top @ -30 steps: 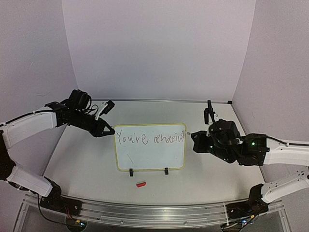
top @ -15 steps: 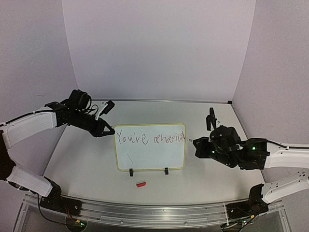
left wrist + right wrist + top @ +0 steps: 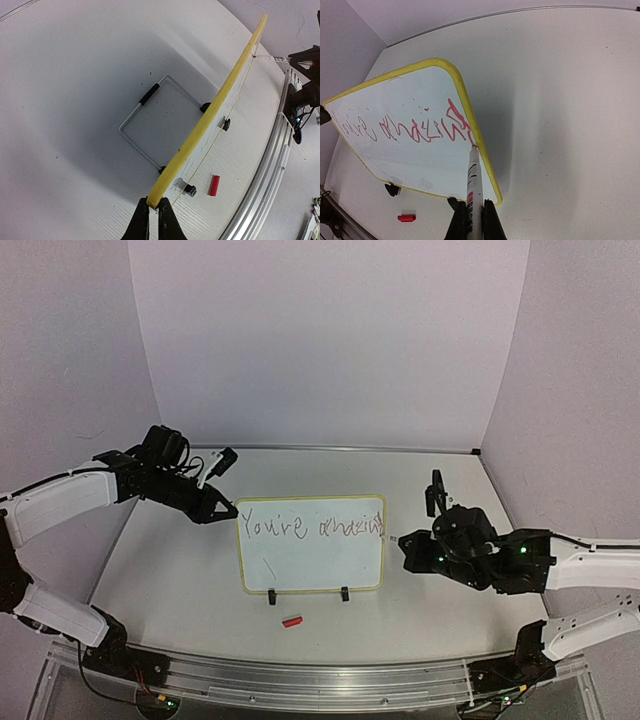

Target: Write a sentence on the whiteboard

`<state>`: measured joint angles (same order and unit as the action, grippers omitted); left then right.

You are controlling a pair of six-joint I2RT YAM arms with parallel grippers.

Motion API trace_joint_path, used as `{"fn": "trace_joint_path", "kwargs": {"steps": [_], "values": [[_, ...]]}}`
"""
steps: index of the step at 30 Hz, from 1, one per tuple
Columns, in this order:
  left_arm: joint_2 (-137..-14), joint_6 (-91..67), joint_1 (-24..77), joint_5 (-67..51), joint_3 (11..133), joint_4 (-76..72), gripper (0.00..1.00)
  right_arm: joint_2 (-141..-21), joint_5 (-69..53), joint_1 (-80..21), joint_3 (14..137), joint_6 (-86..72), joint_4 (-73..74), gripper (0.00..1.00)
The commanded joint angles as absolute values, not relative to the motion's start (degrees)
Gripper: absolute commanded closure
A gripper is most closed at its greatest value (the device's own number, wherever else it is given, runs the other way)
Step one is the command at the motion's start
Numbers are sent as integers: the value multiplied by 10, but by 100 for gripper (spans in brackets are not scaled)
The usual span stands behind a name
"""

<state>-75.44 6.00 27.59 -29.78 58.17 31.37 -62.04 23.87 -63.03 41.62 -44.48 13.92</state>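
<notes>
The whiteboard (image 3: 310, 565), yellow-framed with two black clip feet, stands upright mid-table. One handwritten line on it reads "You're amazing" (image 3: 310, 528); it shows red in the right wrist view (image 3: 415, 130). Below that line the board is blank except for a short slanted stroke at its lower left. My left gripper (image 3: 230, 512) is shut on the board's upper left corner, pinching the yellow edge (image 3: 220, 100) between its jaws (image 3: 154, 209). My right gripper (image 3: 408, 540) is shut on a white marker (image 3: 474, 185). The marker's tip touches the board at the end of the last word, close to the right frame (image 3: 480, 145).
A small red marker cap (image 3: 291, 621) lies on the table in front of the board, also in the left wrist view (image 3: 214, 185) and the right wrist view (image 3: 406, 218). A wire stand (image 3: 131, 137) props the board from behind. A metal rail (image 3: 300, 675) runs along the near edge.
My right gripper has moved slightly down and toward the near edge with the marker, tracing the tail of the last letter. The left gripper and the board have not moved.
</notes>
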Motion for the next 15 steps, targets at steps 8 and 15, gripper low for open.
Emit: {"fn": "trace_joint_path", "kwargs": {"steps": [8,15], "values": [[-769,71,287,-283,586,344,100,-649,232,-638,422,-453,147,100],[-768,72,288,-283,586,343,100,-655,234,-641,424,-449,123,100]]}}
